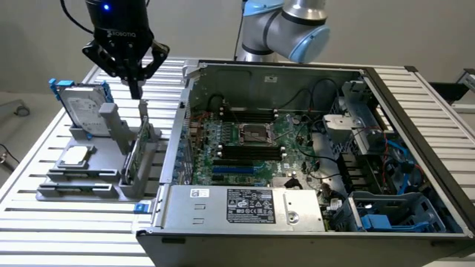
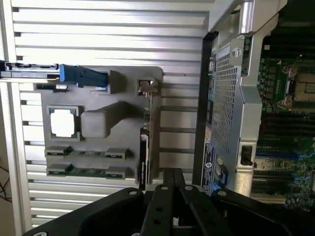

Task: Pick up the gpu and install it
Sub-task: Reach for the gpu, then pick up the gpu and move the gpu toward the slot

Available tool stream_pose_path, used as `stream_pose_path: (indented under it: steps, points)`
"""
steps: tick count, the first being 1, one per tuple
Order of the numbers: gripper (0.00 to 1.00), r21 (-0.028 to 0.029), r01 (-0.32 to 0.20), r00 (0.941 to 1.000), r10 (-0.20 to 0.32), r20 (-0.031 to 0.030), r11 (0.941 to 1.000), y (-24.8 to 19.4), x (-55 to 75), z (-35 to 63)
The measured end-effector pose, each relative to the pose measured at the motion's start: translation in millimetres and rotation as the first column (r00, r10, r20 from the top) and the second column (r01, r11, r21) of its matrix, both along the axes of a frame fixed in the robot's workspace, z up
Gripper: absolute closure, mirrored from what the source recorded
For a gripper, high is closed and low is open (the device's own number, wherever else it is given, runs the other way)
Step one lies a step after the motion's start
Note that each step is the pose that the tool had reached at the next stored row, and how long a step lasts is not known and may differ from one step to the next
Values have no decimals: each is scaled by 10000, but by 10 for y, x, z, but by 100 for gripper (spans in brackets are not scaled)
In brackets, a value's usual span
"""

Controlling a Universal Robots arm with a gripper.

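The gpu stands on edge in a slot of the grey holder, its silver bracket end pointing up. In the wrist view the gpu appears edge-on as a thin dark strip, with the bracket at its far end. My gripper hangs a short way above the card's upper end, fingers pressed together and holding nothing. From the wrist camera the gripper has its fingertips closed over the near end of the card, apart from it.
The holder also carries a hard drive in a blue frame, a processor and memory sticks. An open computer case lies just beside it on the exterior view's right, motherboard exposed, power supply in front.
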State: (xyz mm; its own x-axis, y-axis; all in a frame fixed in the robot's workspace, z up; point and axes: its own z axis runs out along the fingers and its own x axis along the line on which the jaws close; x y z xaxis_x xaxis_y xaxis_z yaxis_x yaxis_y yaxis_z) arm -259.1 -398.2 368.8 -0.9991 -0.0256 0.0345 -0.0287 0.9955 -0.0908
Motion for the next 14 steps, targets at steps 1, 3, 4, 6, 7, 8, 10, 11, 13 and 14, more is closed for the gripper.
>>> stream_pose_path:
  steps: [1,3,4,6,7,8,10,11,13,14]
  points:
    - [89,-26,-8,10000,8,0,10000,0,-34,-7]
    - [89,-55,-26,10000,26,1,10000,0,-100,-30]
    - [89,-56,-37,10000,37,1,10000,1,-127,-47]
    - [89,-56,-51,10000,51,35,10000,5,-178,-83]
    - [89,-57,-55,10000,55,65,10000,8,-193,-99]
    - [89,-58,-58,10000,58,69,10000,9,-198,-101]
    - [89,-59,-59,10000,59,69,10000,8,-197,-101]
    - [89,-58,-59,10000,59,70,10000,9,-198,-101]
    - [89,-58,-59,10000,59,70,10000,9,-198,-102]
    - [89,-58,-58,10000,59,70,10000,9,-198,-101]
